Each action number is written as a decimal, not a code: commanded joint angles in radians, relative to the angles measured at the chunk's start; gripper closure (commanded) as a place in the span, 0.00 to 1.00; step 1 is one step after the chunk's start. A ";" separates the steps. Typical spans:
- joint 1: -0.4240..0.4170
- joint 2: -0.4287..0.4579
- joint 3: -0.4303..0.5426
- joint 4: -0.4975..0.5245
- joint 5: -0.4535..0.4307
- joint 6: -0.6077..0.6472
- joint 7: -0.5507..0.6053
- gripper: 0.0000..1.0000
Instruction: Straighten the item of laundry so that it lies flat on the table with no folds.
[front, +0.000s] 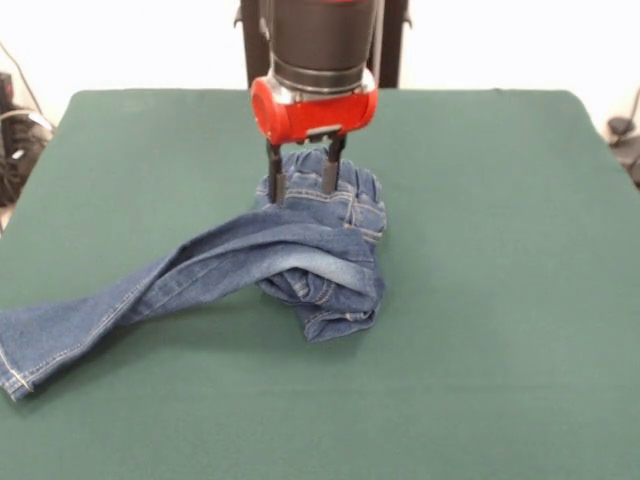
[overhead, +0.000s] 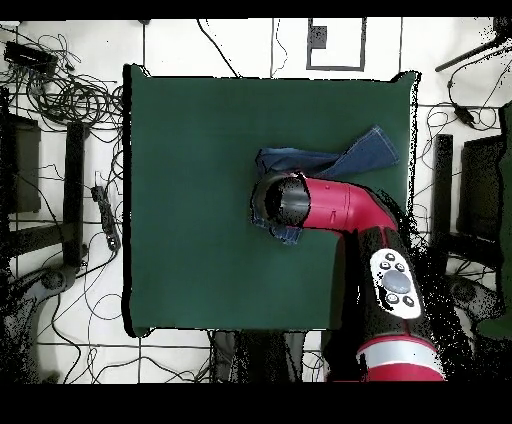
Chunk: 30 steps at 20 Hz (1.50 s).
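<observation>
Near edge, front view: one leg of the jeans (front: 200, 275) trails out flat toward the desk's (front: 500, 300) left corner, hem at the far end of it.
Middle of desk: the rest of the jeans lies bunched, the second leg rolled under and across, so the cloth is folded on itself in several layers.
Waist end: heaped farthest back, directly under the gripper (front: 303, 180).
Jaws: spread, one finger at each side of the waistband seam, tips still above the denim; not pinched shut on it, as far as I can judge.
Overhead view: arm covers most of the heap; only the leg shows, reaching toward a desk edge.
Handling: soft, limp denim, light but with some drag on felt; thick seams give a firm hold.
Where to grip: likely the waistband or a hem, then pull away from the free leg.
</observation>
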<state>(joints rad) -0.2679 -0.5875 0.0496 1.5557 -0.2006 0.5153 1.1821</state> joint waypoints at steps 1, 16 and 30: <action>0.065 0.120 -0.011 0.043 0.030 -0.025 0.272 0.00; 0.065 0.235 -0.017 -0.036 0.046 -0.102 0.253 0.00; 0.066 0.245 -0.026 -0.033 0.058 -0.123 0.260 1.00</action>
<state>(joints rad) -0.2293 -0.4236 -0.0036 1.5067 -0.1914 0.4418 1.1821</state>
